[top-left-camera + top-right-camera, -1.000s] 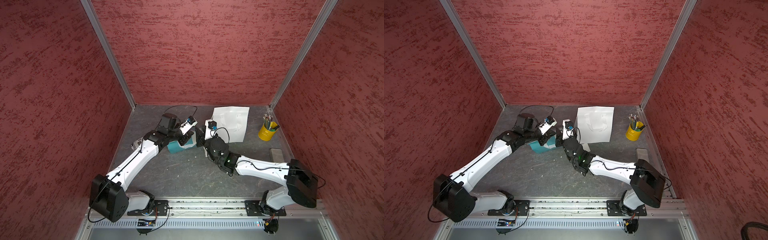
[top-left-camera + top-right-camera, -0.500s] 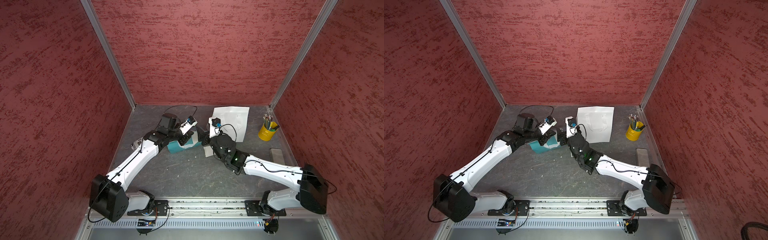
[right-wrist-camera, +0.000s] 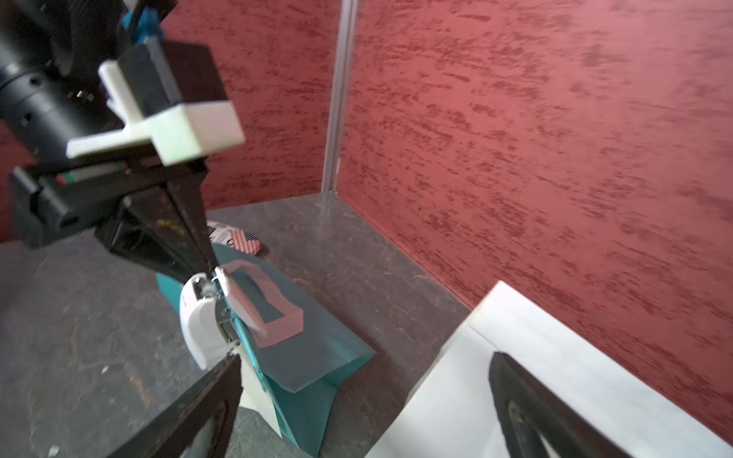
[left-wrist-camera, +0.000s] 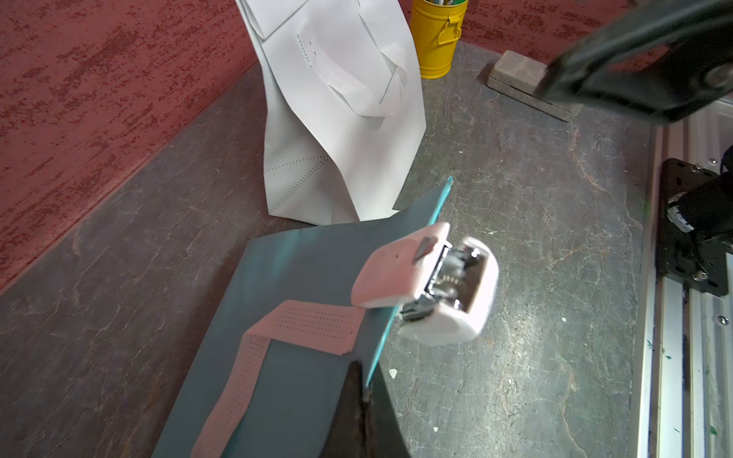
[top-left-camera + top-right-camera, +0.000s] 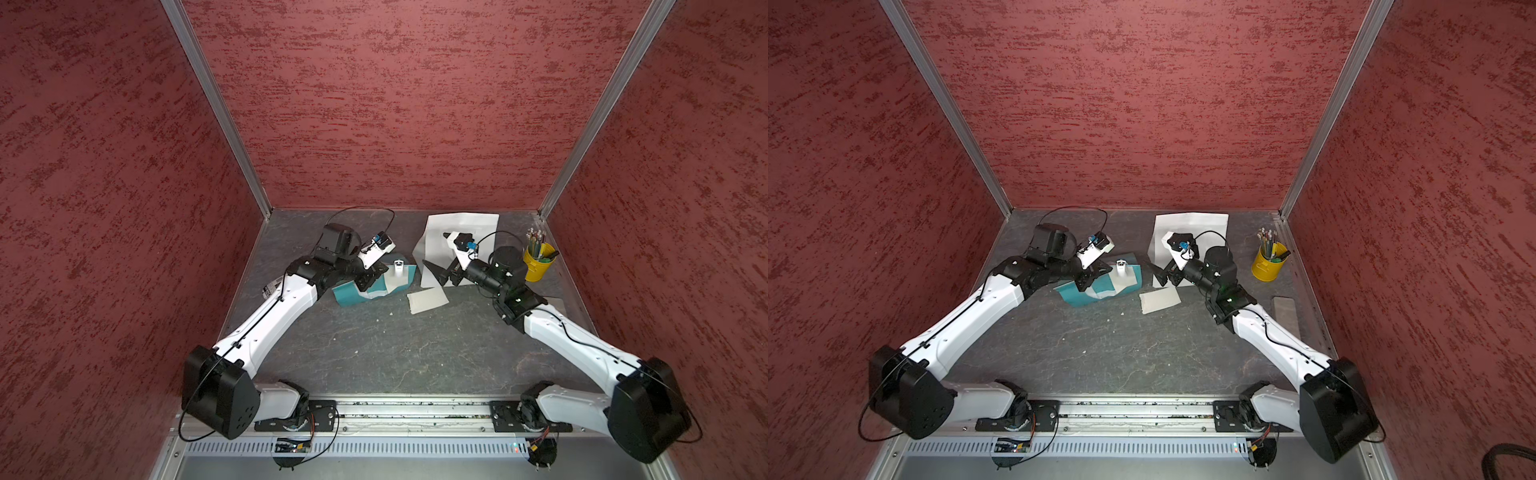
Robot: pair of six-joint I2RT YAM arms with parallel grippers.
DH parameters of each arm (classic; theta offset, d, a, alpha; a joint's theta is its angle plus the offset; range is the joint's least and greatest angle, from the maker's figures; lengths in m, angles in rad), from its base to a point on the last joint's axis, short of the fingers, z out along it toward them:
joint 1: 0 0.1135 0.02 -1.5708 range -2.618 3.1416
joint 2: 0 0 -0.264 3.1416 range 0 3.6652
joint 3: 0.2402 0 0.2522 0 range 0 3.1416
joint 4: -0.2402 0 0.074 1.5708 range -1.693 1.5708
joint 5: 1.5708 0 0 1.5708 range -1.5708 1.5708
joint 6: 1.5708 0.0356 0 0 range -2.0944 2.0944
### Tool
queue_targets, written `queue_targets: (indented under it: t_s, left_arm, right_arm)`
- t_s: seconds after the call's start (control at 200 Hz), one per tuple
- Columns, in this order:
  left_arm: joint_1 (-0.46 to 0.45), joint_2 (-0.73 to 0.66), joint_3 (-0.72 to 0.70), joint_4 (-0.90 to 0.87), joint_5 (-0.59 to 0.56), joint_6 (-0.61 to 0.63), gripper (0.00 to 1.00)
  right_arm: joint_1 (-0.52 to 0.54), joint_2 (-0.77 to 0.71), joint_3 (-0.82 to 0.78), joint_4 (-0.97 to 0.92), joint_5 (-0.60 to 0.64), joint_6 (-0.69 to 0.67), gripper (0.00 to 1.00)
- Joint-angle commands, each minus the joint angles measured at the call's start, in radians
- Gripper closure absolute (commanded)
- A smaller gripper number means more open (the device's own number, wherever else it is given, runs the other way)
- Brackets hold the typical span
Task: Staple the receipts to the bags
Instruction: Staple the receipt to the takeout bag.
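A: What do the wrist cams add over the top views?
B: Left wrist view: stapler [image 4: 428, 285] mid-frame, clamped over the raised edge of the teal bag [image 4: 285, 317]. Left pincer [image 4: 363, 392] at bottom centre, pinched tight on that same edge. In both top views the stapler is only a white speck.
A: Receipts?
B: Right wrist view shows a white slip [image 3: 250, 380] against the bag's underside, just below the stapler; the left wrist view doesn't show it. The loose receipt [image 5: 428, 300] lies flat on the counter [image 5: 395, 353], lower right of the teal bag and not touching it.
A: Right side?
B: Right pincer [image 3: 365, 357] is spread wide, one finger in each bottom corner of its wrist view, gripping nothing. One finger is over the white bag [image 5: 461, 226], which stands upright at upper centre-right.
A: Room?
B: Dark grey veined counter, red textured walls [image 5: 395, 104] on three sides. Yellow cup [image 5: 538, 264] of pencils right of the white bag. Grey block [image 4: 527, 79] near the right edge.
A: Versus a second ago?
B: Right pincer was tight against the teal bag next to the left one. It has since swung right and its jaws have spread. The left hasn't budged.
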Motion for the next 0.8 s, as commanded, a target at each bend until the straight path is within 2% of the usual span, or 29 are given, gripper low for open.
queue_targets:
  t_s: [0.0,0.085,0.225,0.381,0.491,0.621,0.797]
  left_arm:
    - [0.007,0.01,0.05,-0.072,0.119,0.071,1.0]
    - [0.006,0.026,0.077,-0.083,0.134,0.071,1.0]
    - [0.005,0.054,0.104,-0.105,0.112,0.081,1.0]
    - [0.002,0.065,0.106,-0.101,0.099,0.08,1.0]
    - [0.0,0.078,0.113,-0.101,0.097,0.08,1.0]
    - [-0.007,0.091,0.122,-0.106,0.101,0.083,1.0]
    - [-0.012,0.1,0.13,-0.115,0.1,0.086,1.0]
  right_arm:
    - [-0.007,0.078,0.116,-0.146,-0.268,-0.228,0.01]
    - [-0.007,0.144,0.169,-0.208,-0.331,-0.318,0.01]
    - [-0.007,0.186,0.19,-0.178,-0.451,-0.315,0.01]
    - [-0.005,0.246,0.196,-0.161,-0.506,-0.261,0.01]
    - [-0.001,0.249,0.165,-0.071,-0.501,-0.147,0.02]
    - [0.004,0.252,0.124,0.058,-0.428,-0.022,0.04]
    - [0.012,0.26,0.123,0.064,-0.384,0.015,0.03]
